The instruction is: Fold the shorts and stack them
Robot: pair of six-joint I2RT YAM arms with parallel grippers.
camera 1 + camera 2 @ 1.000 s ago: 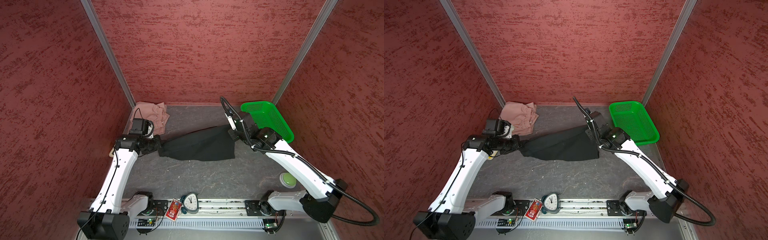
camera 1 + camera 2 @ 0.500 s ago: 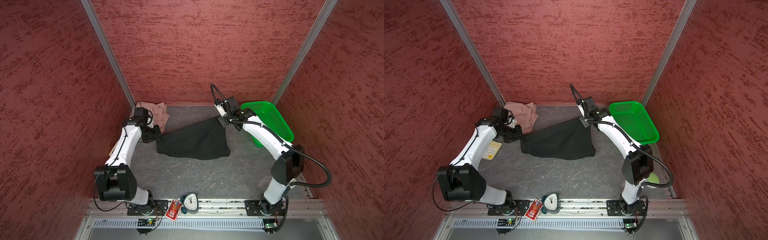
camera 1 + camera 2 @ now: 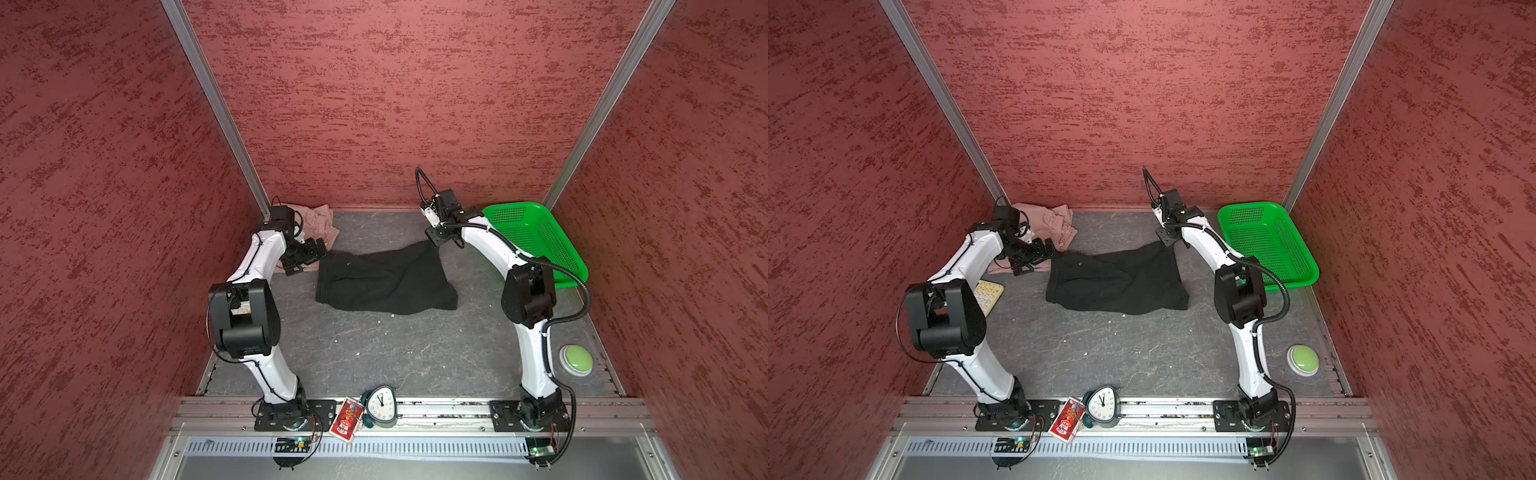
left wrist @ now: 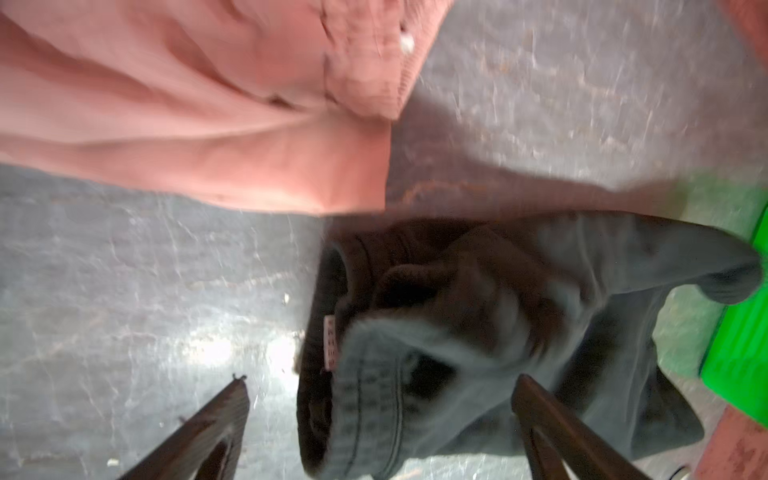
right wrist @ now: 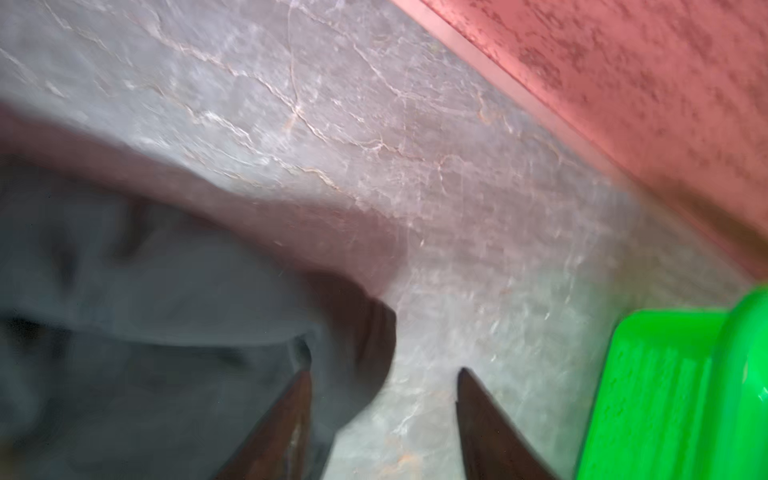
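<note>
The black shorts [image 3: 386, 278] [image 3: 1117, 282] are spread and rumpled over the grey table in both top views. The pink shorts [image 3: 320, 222] [image 3: 1046, 224] sit bunched in the back left corner. My left gripper [image 3: 309, 253] [image 4: 382, 386] is open at the left end of the black shorts [image 4: 478, 332]; their ribbed waistband lies loose between the spread fingers. My right gripper [image 3: 436, 239] [image 5: 384, 378] is open at the back right corner of the black shorts [image 5: 145, 311]. That corner lies against one finger, with bare table between the tips.
A green basket [image 3: 536, 241] [image 5: 673, 395] stands at the back right, close to my right arm. A green button [image 3: 575, 359] sits at the right edge. A clock [image 3: 382, 405] and a red card [image 3: 347, 422] lie on the front rail. A pale tray [image 3: 988, 293] lies under my left arm.
Both grippers have opened and let go of the black shorts, which were held stretched between them. The shorts are still dropping onto the table.
</note>
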